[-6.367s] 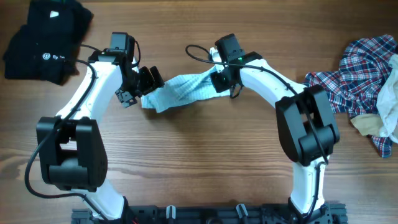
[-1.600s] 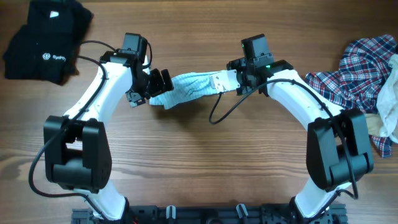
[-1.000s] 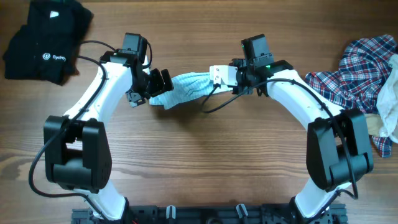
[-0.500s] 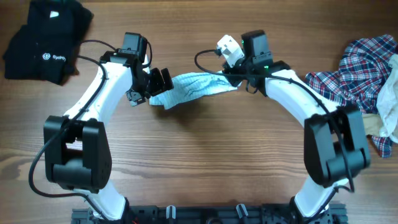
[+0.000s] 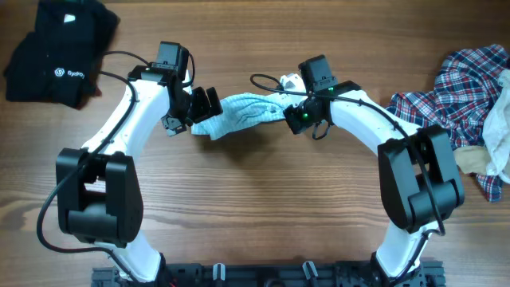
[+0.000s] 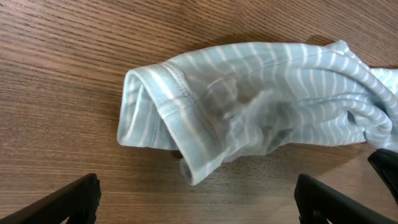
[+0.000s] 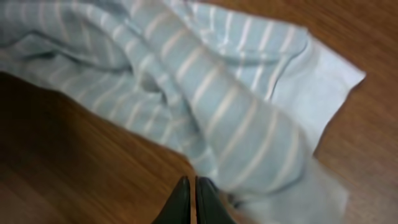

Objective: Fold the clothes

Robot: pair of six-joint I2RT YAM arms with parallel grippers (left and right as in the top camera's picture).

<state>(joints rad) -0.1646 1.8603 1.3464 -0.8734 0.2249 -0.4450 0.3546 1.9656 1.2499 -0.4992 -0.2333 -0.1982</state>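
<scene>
A small light-blue striped garment [image 5: 243, 112] lies bunched into a long, crumpled band on the wooden bench [image 5: 255, 207], stretched between the two arms near the far middle. At its left end a hemmed opening is folded over and faces the left claw [image 5: 203, 104]. From the left wrist view that claw [image 6: 196, 186] stands wide open, its fingers [image 6: 68, 202] spread to either side with nothing between them and the garment [image 6: 249, 118] just ahead of it on the wood.

The right claw [image 5: 291, 115] sits at the garment's right end. In its own blurred view the claw [image 7: 194, 186] is pressed nearly closed at the edge of the striped fabric [image 7: 205, 93]; I cannot tell whether it has any cloth pinched.

A black garment [image 5: 56, 48] with a white logo lies at the far left corner. A plaid shirt [image 5: 458, 88] and a cream cloth [image 5: 498, 119] are heaped at the right edge.
</scene>
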